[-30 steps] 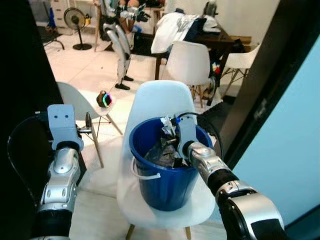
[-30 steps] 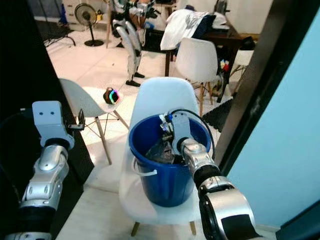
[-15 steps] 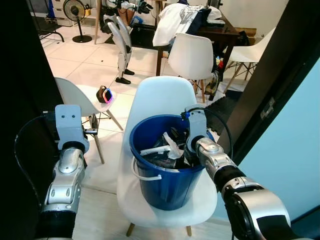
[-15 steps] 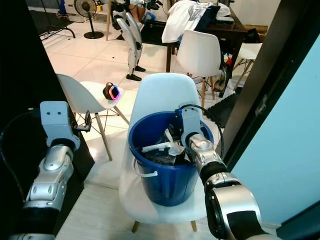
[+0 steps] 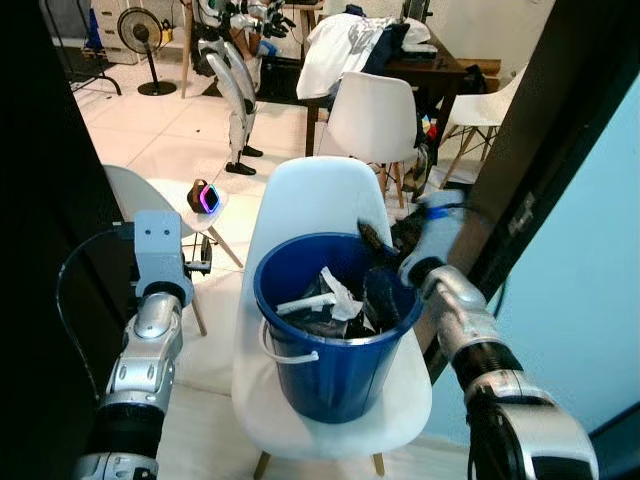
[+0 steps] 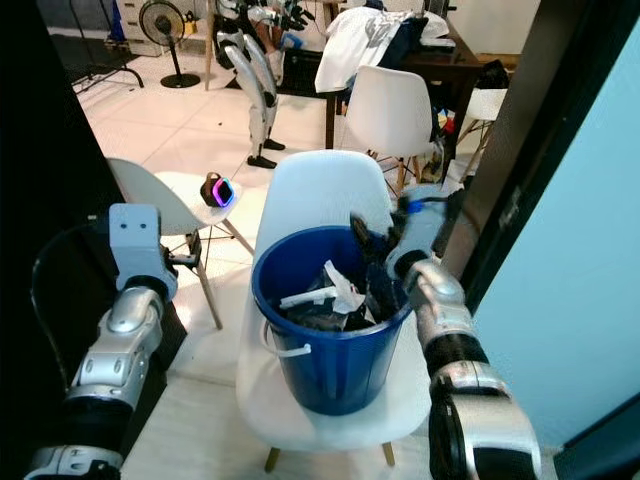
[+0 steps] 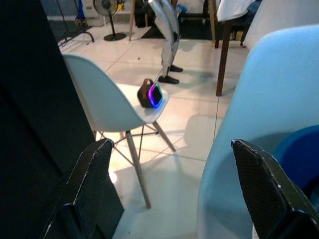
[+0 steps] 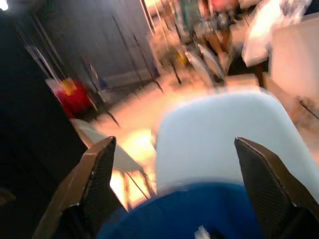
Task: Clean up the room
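1. The blue bucket [image 5: 325, 345] sits on the seat of the white chair [image 5: 320, 200] right in front of me. It is full of trash [image 5: 330, 300]: dark crumpled stuff and a white scrap on top.

2. My right gripper [image 5: 378, 258] is at the bucket's far right rim, just above the trash. Its black fingers [image 8: 87, 186] are spread wide with nothing between them. The bucket lies just below and a bit to the left of it.

3. My left gripper [image 5: 197, 256] hangs off to the left of the chair, apart from the bucket. Its fingers [image 7: 87, 181] are also wide apart and hold nothing.

4. So my right arm is much nearer to the bucket than my left. I think the trash is already in, and the next move is to lift the right arm up and away from the rim.

5. Further out, a second white chair [image 5: 150, 200] stands to the left with a small glowing speaker [image 5: 205, 197] on its seat. That may be the next thing to tidy, and my left arm is closer to it.
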Tool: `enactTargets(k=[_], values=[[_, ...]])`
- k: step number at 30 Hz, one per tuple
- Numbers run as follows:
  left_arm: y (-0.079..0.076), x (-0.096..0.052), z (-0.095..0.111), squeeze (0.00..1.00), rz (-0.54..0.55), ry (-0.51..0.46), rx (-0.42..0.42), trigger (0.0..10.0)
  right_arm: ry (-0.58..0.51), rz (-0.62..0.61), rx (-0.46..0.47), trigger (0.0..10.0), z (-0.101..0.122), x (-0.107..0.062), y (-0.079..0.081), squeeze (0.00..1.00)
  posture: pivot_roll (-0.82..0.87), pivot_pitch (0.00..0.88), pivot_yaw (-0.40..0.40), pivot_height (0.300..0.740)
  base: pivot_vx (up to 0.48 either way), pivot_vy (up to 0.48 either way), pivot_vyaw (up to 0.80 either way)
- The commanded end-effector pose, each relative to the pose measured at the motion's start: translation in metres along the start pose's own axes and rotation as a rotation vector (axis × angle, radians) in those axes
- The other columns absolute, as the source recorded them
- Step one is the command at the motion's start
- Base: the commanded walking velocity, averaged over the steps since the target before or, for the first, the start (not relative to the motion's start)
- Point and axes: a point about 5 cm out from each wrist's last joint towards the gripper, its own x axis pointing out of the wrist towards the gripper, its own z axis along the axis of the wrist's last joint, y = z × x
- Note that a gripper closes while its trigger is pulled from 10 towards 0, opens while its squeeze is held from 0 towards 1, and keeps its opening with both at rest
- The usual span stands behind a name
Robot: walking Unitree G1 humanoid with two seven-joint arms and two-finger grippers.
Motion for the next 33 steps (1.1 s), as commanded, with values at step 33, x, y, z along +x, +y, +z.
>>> enactTargets(k=[33], values=[[0.023, -0.041, -0.119, 0.00, 0.055, 0.419, 0.070, 10.0, 0.421, -0.430, 0.076, 10.0, -0.095, -0.105, -0.059, 0.00, -0.01, 0.000, -0.037, 0.720, -0.336, 0.000, -0.16]])
